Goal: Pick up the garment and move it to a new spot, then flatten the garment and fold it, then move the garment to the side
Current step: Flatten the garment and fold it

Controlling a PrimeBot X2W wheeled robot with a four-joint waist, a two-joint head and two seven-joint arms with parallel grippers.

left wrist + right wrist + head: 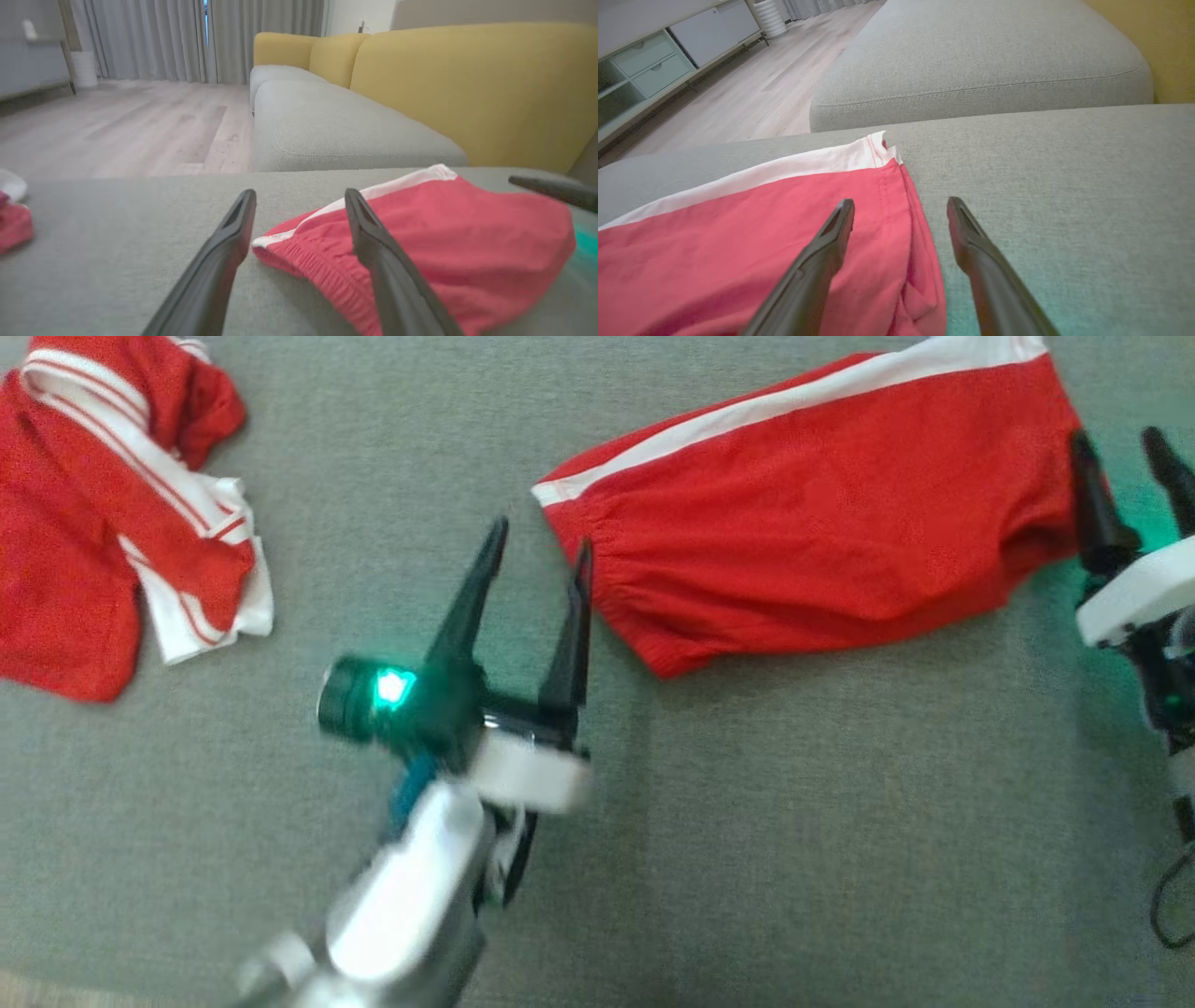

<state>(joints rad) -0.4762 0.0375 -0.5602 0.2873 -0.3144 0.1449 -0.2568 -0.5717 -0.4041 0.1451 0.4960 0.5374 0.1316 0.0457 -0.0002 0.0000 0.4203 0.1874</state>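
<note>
While left gripper [543, 534] and right gripper [1116, 434] gape empty, the garment [822, 513] is cropped at the top.

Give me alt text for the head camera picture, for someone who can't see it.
Red shorts with a white side stripe lie spread out on a grey cushion, with the open left gripper at the elastic waistband end and the open right gripper at the other end. A second red-and-white garment lies crumpled at the upper left.
</note>
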